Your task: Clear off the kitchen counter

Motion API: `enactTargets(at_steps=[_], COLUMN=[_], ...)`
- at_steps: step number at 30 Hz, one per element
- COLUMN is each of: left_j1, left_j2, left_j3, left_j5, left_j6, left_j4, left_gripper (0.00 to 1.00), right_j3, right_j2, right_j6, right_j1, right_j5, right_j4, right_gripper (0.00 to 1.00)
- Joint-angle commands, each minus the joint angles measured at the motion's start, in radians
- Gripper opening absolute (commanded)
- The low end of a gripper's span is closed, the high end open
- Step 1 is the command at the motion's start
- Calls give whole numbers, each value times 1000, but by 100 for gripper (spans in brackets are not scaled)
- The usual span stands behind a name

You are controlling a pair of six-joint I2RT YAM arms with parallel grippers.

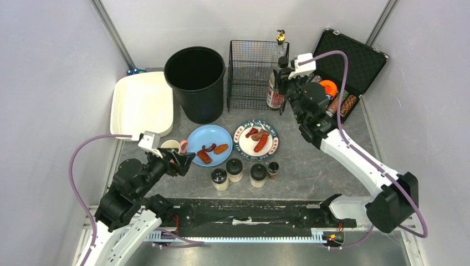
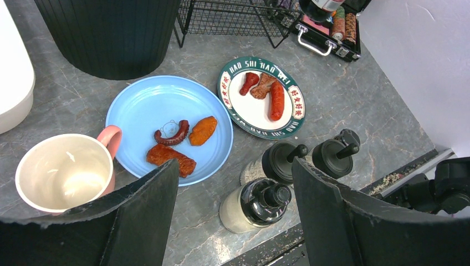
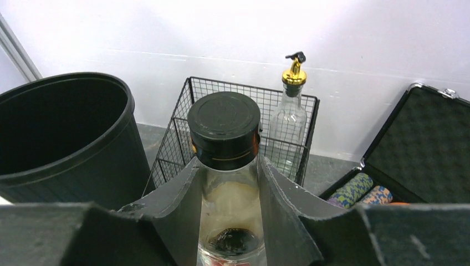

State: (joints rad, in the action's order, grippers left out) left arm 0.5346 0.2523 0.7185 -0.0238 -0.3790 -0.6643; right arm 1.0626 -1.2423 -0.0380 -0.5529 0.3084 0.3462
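Right hand (image 3: 228, 169) clamps bottle (image 3: 224, 124) beside wire basket (image 3: 172, 138); left hand (image 2: 235, 166) spread wide.

2 plates: blue (image 1: 202, 136), white (image 1: 246, 145), 3 food pcs (image 1: 204, 157) (image 1: 261, 143) on ea. 4 shakers (image 1: 219, 178) (image 1: 234, 169) (image 1: 258, 174) (image 1: 273, 169) in near row. 2 bottles, far right: black-cap bottle (image 1: 274, 88), gold-spout bottle (image 1: 281, 44). 1 ea: mug (image 1: 172, 146), bin (image 1: 202, 105), wire basket (image 1: 249, 77), tub (image 1: 141, 102), case (image 1: 354, 55).

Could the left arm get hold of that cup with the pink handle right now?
Probably yes. The left gripper is open and empty, close by the cup, with nothing between them, though the blue plate crowds its handle.
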Motion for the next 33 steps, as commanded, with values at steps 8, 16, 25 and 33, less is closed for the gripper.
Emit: enactTargets(at_steps=[8, 16, 25, 33], left_j1=[3, 2, 3, 2], left_j2=[-5, -3, 9, 20], left_j3=[-2, -2, -2, -2], left_j5=[6, 2, -8, -15], left_j6=[25, 24, 24, 20], left_j4=[11, 11, 8, 6], left_gripper=[80, 80, 80, 80], right_j3=[216, 344, 526, 680], right_j2=[-159, -297, -455, -605], right_j6=[-87, -137, -204, -251], right_j1=[-5, -5, -5, -5], right_j5=[32, 16, 23, 0], right_j4=[378, 462, 520, 607], right_gripper=[0, 0, 0, 0])
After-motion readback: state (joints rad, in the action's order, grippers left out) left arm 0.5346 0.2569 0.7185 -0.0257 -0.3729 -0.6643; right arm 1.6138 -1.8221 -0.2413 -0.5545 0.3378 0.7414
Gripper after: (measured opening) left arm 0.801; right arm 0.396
